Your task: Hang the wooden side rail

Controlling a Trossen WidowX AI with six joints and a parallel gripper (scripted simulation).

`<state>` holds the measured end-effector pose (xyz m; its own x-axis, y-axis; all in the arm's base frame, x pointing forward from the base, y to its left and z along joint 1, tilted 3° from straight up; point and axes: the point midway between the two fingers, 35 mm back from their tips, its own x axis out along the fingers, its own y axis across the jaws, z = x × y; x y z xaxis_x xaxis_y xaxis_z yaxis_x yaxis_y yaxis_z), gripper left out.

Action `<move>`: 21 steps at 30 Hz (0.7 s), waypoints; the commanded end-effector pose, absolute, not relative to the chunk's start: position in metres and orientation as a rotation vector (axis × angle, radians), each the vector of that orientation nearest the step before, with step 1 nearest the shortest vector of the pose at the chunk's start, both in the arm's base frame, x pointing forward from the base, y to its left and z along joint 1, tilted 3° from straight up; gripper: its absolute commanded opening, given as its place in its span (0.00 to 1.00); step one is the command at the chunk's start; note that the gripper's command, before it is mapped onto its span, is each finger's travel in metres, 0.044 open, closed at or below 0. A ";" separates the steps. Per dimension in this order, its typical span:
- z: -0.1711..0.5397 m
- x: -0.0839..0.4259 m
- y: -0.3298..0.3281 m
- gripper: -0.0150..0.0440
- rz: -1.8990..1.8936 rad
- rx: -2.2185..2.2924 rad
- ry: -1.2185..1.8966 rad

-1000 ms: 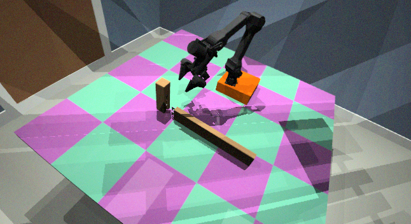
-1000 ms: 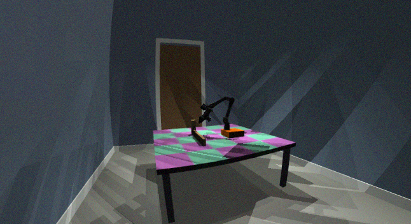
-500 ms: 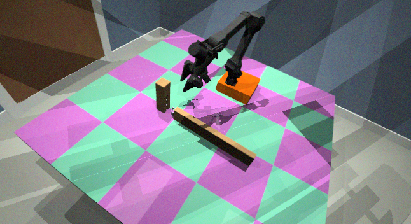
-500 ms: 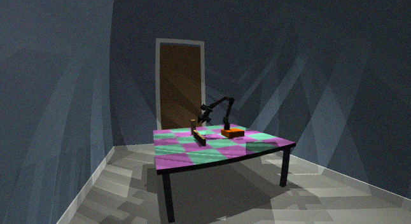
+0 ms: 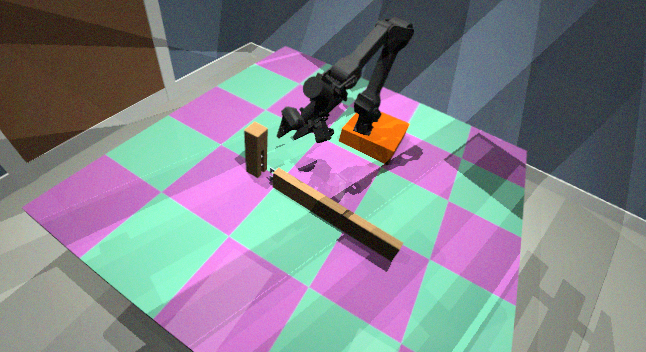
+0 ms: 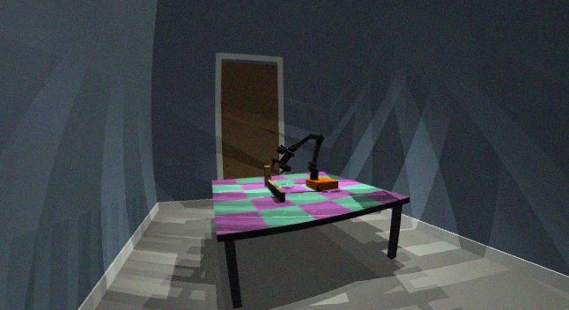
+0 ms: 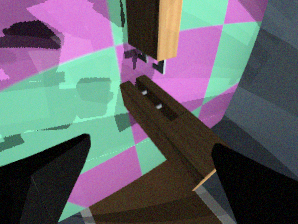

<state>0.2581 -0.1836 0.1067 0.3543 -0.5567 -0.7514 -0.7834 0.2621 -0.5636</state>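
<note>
The wooden rail [image 5: 337, 210] [image 6: 277, 191] [image 7: 145, 25] lies along the table. Its dark steel hooks [image 5: 271, 173] [image 7: 159, 66] point toward the foot of the post, with a small gap between. The upright headboard post [image 5: 256, 150] [image 6: 267, 176] [image 7: 192, 132] stands by that end. Two bare pins show inside its slot in the wrist view, and no hook sits on them. My gripper [image 5: 304, 135] [image 6: 279, 166] [image 7: 153, 145] is open and empty, in the air above the table, on the arm's side of the post and off the rail's hook end.
The arm stands on an orange base block [image 5: 375, 133] [image 6: 321, 183] on the magenta and green checkered table [image 5: 195, 258] [image 6: 282, 218]. The base is to the right of the post in the top and exterior views. A brown door [image 6: 248, 117] is in the wall behind.
</note>
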 end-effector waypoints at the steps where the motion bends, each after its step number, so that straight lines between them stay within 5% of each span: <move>1: 0.096 0.261 -0.178 1.00 -0.142 -1.010 1.310; 21: 0.093 0.272 -0.158 1.00 -1.079 0.154 0.701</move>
